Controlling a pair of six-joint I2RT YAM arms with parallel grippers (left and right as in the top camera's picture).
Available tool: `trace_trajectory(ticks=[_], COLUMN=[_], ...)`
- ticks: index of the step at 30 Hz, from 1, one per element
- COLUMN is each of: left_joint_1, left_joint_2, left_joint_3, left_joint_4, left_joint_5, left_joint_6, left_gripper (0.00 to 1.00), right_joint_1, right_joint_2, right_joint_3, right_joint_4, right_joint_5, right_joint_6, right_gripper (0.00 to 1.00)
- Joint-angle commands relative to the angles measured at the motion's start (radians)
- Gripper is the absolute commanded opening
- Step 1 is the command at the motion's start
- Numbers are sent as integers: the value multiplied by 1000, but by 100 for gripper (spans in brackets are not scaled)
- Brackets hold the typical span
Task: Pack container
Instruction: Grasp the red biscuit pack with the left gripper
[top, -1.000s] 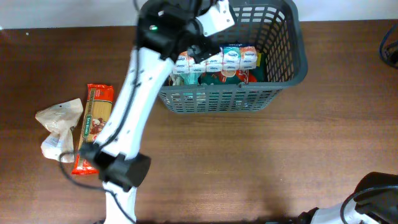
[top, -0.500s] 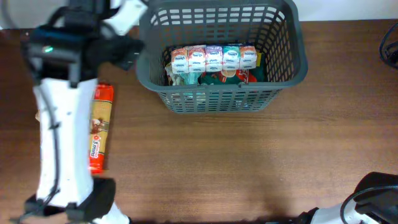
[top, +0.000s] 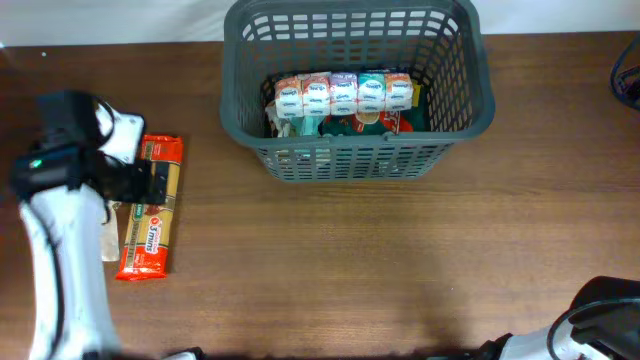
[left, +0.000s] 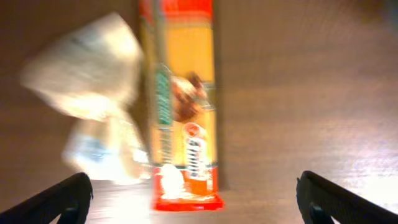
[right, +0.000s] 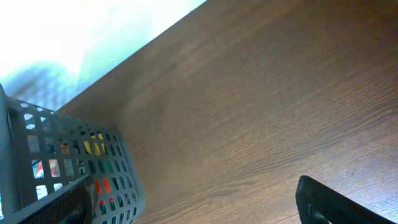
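The wooden table (top: 400, 270) runs the full width of the overhead view, with wide bare wood in front of and to the right of the container (top: 482, 70). The container stands at the far middle, its back rim close to the table's far edge and its left wall well apart from the things on the left. Inside it, a row of small cartons (top: 345, 93) lies against the far side over other packets. The left arm (top: 60, 250) rises from the near left corner and reaches over the left side of the table. The left gripper (left: 194, 202) hangs above the pasta packet (left: 183, 106), fingers spread wide and grasping nothing. A pale crinkled bag (left: 87, 81) lies touching the packet's left side, partly under the arm in the overhead view. The right gripper (right: 193, 205) is also released, fingers wide apart and held back at the near right, away from the container. A second ago the left arm stretched over the container. Half a second ago it was beside the left wall. Now it is clear of it, and the cartons have not shifted.
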Motion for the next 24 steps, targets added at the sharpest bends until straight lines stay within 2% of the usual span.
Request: trace_trajectory(ticks=[1, 4, 8, 12, 24], left_joint_1=[17, 17, 17, 17, 17], left_joint_2=[97, 207, 314, 395, 529], left_joint_3=[-47, -47, -47, -47, -47], left_joint_4=[50, 139, 169, 194, 294], left_joint_5=[63, -30, -32, -63, -103], left_joint_6=[-33, -27, 47, 50, 50], left_gripper=[99, 99, 99, 99, 99], right_joint_1=[0, 0, 0, 0, 0], right_joint_2=[-6, -6, -6, -6, -6], right_joint_3=[-1, -1, -1, -1, -1], right_joint_4=[3, 3, 3, 3, 3], right_joint_5=[-5, -5, -5, -5, -5], right_joint_6=[0, 0, 0, 0, 0], right_gripper=[99, 99, 99, 99, 99])
